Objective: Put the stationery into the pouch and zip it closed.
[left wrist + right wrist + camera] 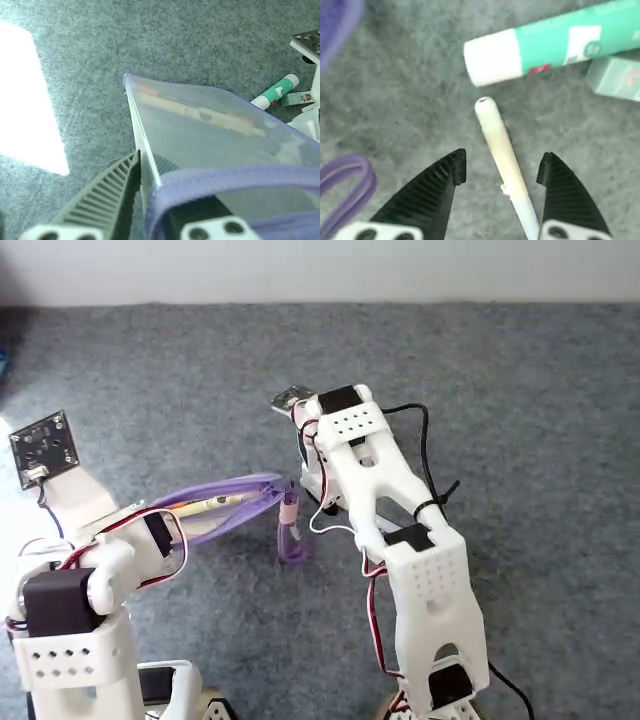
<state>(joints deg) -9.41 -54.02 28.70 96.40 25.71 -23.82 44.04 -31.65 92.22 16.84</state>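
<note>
From above, the pouch (225, 503) sits on the left half of the mat (520, 390), one end raised, with a pen-like thing inside it.

At my left wrist, my left pincer (145, 167) is closed on the pouch's hem. The mesh looks soft and likely to sag, so I judge the hem the firmest hold.

At my right wrist, my right pincer (502, 162) gapes wide and holds nothing. It straddles a pen (502, 145) beside a glue stick (545, 47). The pen looks light, stiff and slick, so mid-barrel seems the place to grip.
</note>
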